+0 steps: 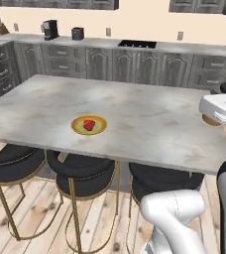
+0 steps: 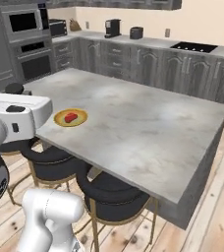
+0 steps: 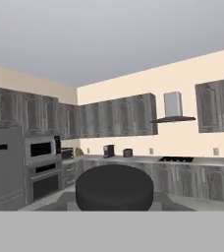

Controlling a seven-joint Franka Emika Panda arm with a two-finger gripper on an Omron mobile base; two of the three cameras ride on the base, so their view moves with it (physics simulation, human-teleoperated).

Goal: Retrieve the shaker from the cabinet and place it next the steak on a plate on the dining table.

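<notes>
With the gripper [image 1: 223, 108] clamped on the shaker [image 1: 211, 120] above the dining table's [image 1: 149, 114] right edge, well apart from the plate [image 1: 75, 125] by the near edge, a low sweep could knock the steak [image 1: 88, 124] or tip the shaker at release.

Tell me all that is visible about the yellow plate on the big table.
The plate is round, yellow-gold with a darker rim, and looks smooth and glazed. It lies flat on the grey marbled dining table, close to the edge where the black stools with gold legs stand. A small red steak rests at its centre. Nothing else touches the plate, and the tabletop beside it is bare.
</notes>
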